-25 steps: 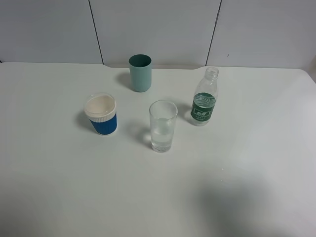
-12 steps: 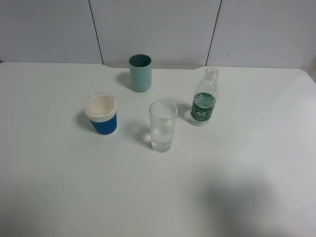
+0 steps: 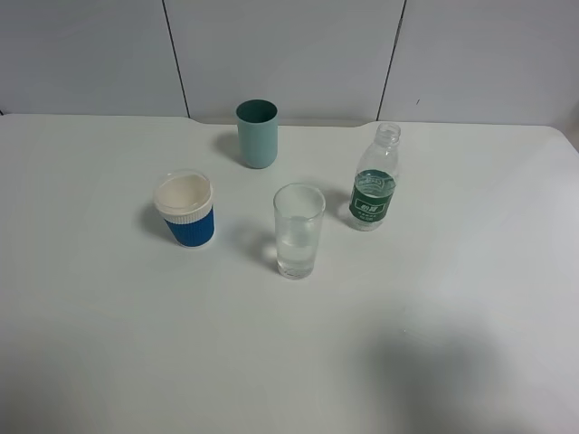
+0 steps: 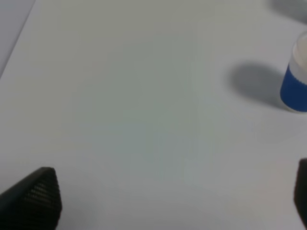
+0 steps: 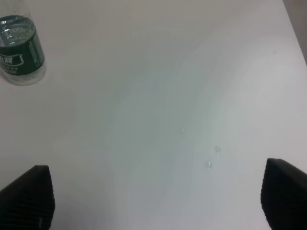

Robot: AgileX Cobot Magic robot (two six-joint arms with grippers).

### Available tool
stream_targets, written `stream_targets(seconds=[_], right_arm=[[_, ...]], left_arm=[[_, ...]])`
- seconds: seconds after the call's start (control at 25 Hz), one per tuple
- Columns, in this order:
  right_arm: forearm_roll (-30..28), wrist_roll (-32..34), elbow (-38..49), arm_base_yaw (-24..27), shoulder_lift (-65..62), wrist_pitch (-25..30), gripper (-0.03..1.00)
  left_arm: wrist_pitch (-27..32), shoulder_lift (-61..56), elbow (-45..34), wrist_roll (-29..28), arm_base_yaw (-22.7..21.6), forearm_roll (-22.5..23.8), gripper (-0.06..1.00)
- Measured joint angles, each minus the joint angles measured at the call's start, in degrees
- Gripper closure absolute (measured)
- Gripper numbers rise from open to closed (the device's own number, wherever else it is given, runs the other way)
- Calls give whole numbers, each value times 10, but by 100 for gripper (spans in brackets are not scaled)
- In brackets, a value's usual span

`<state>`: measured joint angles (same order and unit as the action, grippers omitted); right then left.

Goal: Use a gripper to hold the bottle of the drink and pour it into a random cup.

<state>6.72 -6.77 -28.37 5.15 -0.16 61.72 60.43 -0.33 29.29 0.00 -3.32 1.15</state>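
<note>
The bottle of the drink [image 3: 374, 181], clear with a green label and no cap, stands upright on the white table right of centre; its lower part also shows in the right wrist view [image 5: 20, 51]. The cup [image 3: 298, 231], a tall clear glass holding a little liquid, stands left of and nearer than the bottle. Neither arm shows in the exterior high view. My left gripper [image 4: 177, 196] is open over bare table, fingertips far apart. My right gripper [image 5: 158, 196] is open and empty, well short of the bottle.
A teal opaque cup [image 3: 257, 133] stands at the back. A blue-sleeved white paper cup [image 3: 185, 210] stands left of the glass and shows in the left wrist view [image 4: 296, 79]. A few water droplets [image 5: 213, 155] lie on the table [image 3: 109, 344].
</note>
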Motion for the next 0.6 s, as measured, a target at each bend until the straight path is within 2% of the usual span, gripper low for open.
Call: stream_targets(seconds=[0.6], right_arm=[[-2,4,0,0,0,0,12]], left_arm=[[0,0,0,0,0,0,-4]])
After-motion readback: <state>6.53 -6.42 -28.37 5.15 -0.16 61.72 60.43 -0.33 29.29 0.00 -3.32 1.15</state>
